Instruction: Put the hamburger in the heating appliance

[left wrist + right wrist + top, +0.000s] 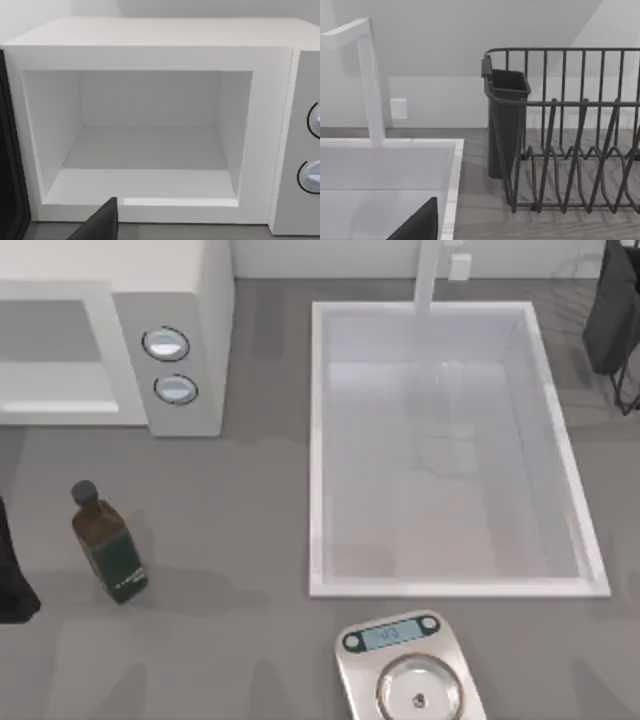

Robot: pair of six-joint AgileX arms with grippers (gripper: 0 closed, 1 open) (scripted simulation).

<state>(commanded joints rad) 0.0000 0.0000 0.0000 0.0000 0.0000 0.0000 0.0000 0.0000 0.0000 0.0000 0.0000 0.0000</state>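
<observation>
**Hamburger: to be placed in the heating appliance; placing not yet done**

Location of hamburger: I cannot tell. Its look I cannot describe either.

Step in hand, as I judge it: finding and fetching. The next move calls for locating the bun before anything can go towards the cavity.

1. Left claw (102,222): at the table's left edge, facing the appliance front. Open or closed, I cannot tell.
2. Kitchen scale (405,670): silver, at the table's (230,640) near edge.
3. Bottle (108,545): dark, green label, upright, left of the sink (320,450).
4. Heating appliance (195,300): white box at far left. Its wide cavity (145,150) is plain white, its dark door (7,165) stands aside, and two silver-rimmed dials (166,344) sit one above the other.
5. Right claw (422,222): parked far right by the dish rack (565,150). State: cannot tell.
</observation>
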